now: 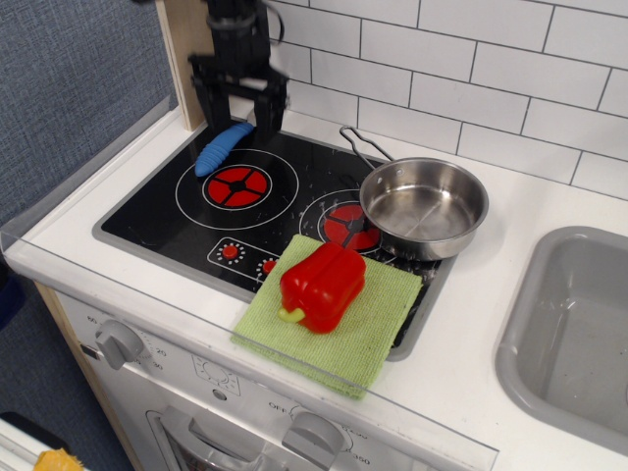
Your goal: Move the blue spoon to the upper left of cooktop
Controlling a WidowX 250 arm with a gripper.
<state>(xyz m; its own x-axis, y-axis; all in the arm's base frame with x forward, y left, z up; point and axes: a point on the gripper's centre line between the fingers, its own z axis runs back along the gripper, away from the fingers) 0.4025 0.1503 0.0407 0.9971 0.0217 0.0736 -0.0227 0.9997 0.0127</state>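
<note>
The blue spoon (pixel 222 147) lies on the upper left corner of the black cooktop (pixel 157 218), next to the left red burner; its ribbed blue handle shows. My black gripper (pixel 237 116) hangs just above the spoon's far end. Its two fingers stand apart on either side of that end, open and holding nothing.
A steel pan (pixel 423 207) with a wire handle sits over the right edge of the right burner. A red bell pepper (pixel 322 287) rests on a green cloth (pixel 385 332) at the cooktop's front. A grey sink (pixel 574 334) is at the right. A tiled wall runs behind.
</note>
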